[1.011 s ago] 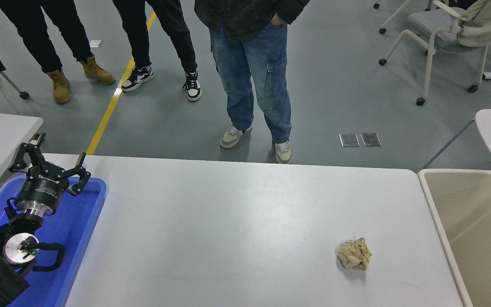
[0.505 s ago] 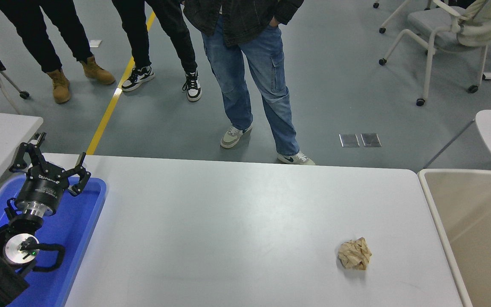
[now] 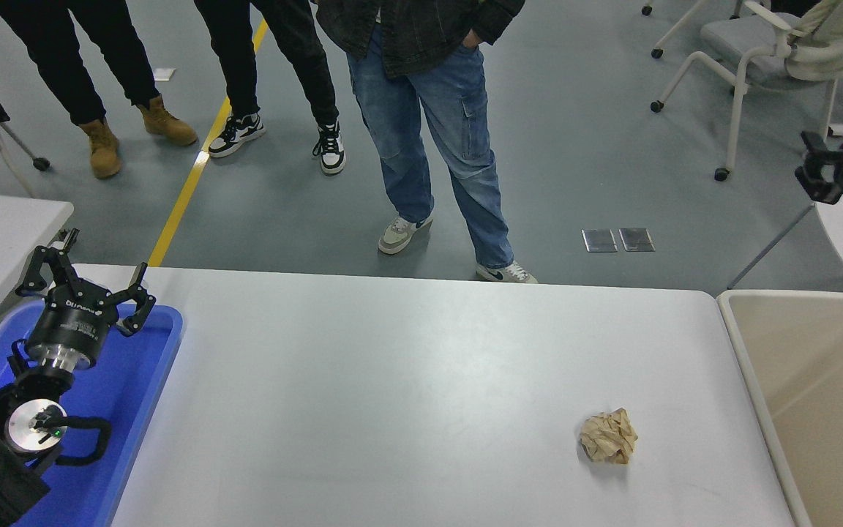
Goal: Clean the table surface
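The table surface [image 3: 407, 380] is a wide white matte top with rounded corners. A crumpled ball of brown paper [image 3: 608, 436] lies on it at the right, near the front. My right gripper [image 3: 842, 165] comes in at the right edge, high above the floor and beyond the table's far right corner, well away from the paper ball; it is partly cut off by the picture's edge. My left gripper [image 3: 83, 277] is parked open and empty over a blue tray at the lower left.
The blue tray [image 3: 147, 366] lies on the table's left end. A beige bin [image 3: 817, 395] stands against the table's right end. Several people stand at the far side, one in blue jeans [image 3: 436, 139] close to the table edge. Chairs stand at the back right.
My right arm has come into view at the right edge; it was out of view before. The person in jeans shifted stance slightly. The paper ball and left arm have not moved.
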`<state>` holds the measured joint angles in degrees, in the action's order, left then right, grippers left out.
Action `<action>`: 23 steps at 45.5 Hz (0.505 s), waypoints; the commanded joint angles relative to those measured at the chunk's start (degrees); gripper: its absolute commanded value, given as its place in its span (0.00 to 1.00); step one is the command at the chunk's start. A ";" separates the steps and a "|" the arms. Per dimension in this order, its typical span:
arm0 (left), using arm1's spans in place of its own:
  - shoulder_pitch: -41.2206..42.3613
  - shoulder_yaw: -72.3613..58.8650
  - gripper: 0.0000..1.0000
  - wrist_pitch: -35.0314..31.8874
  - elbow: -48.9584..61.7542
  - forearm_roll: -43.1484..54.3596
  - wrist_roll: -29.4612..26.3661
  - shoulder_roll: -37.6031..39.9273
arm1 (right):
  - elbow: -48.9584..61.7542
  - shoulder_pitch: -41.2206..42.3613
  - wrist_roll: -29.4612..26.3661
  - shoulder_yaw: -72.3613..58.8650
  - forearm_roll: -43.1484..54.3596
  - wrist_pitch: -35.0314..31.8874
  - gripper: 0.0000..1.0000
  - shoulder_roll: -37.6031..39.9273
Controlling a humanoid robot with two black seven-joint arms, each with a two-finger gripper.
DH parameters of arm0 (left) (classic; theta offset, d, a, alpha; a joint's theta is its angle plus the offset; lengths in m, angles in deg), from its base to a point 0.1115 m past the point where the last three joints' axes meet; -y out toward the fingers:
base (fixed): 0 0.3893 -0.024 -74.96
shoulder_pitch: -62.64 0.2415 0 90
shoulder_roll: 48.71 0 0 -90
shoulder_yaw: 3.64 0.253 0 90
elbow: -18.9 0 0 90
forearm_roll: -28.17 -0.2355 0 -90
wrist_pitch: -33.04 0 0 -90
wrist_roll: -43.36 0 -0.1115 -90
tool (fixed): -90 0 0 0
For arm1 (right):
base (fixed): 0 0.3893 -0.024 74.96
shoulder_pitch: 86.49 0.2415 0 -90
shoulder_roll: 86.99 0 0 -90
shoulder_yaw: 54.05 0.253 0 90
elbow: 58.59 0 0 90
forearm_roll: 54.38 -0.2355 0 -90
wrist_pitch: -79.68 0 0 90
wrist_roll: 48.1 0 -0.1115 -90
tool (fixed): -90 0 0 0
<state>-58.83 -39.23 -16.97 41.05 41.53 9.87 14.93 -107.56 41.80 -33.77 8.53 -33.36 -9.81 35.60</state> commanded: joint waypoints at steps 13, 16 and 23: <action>0.00 0.00 1.00 0.00 0.00 0.00 0.00 0.00 | -8.94 -16.83 10.63 2.29 2.44 -0.42 0.99 -6.22; 0.00 0.00 1.00 0.00 0.00 0.00 0.00 0.00 | -8.94 -18.33 10.80 1.59 3.06 -0.42 0.99 -6.57; 0.00 0.00 1.00 0.00 0.00 0.00 0.00 0.00 | -8.85 -20.79 11.07 1.14 3.06 -0.42 0.99 -7.18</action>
<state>-58.82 -39.23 -16.97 41.05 41.53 9.87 14.93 -115.36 26.30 -24.26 10.16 -31.18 -10.19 30.06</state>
